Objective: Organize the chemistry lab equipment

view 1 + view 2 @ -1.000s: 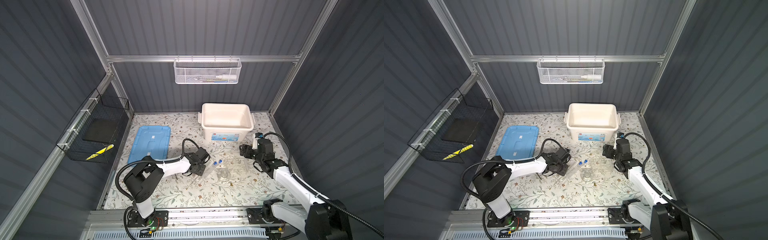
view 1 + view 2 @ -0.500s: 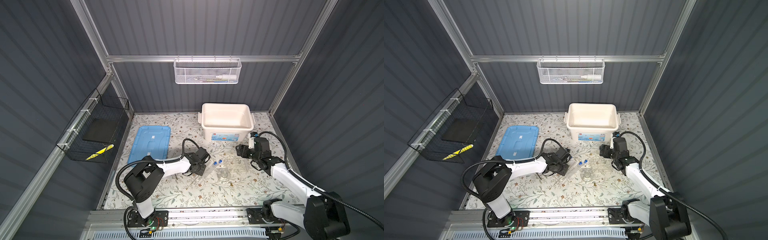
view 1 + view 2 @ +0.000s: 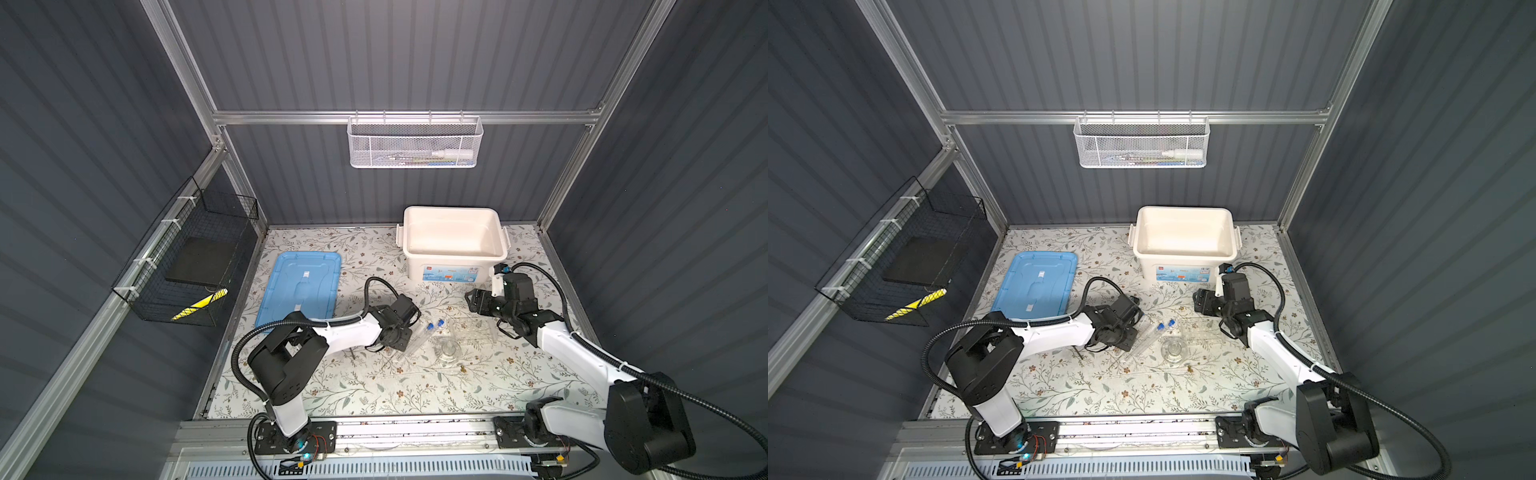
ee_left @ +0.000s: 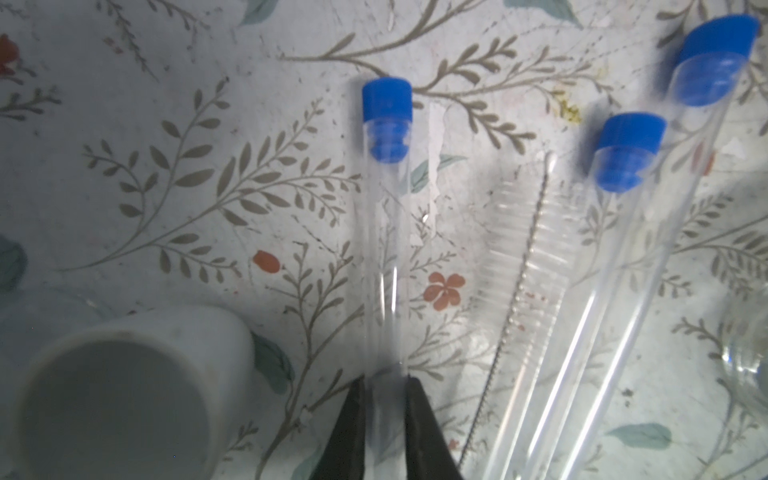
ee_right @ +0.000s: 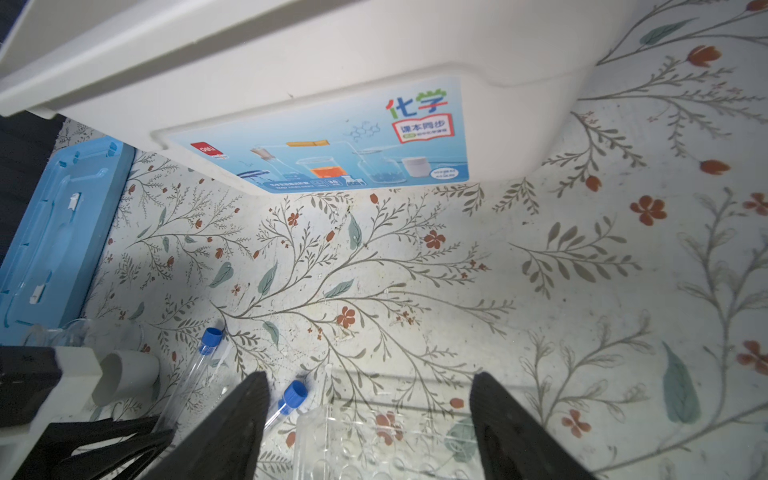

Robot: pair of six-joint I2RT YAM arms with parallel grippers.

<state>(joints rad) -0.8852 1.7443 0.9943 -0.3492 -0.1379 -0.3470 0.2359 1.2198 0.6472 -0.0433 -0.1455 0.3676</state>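
Low on the floral mat [image 4: 166, 124], nipped on its bare barrel, far from the cap, by the left gripper [image 4: 385, 384], jaws almost shut against both sides: a blue-capped test tube [image 4: 384, 232], lying flat. Looks light, slick and breakable; calls for a gentle pinch on the barrel, never the cap. Just beyond, two more tubes [image 4: 627, 158]. Farther back, spread wide and empty, poised over the clear plastic rack [image 5: 332, 440]: the right gripper [image 5: 370, 415], before the white bin [image 5: 374, 62].
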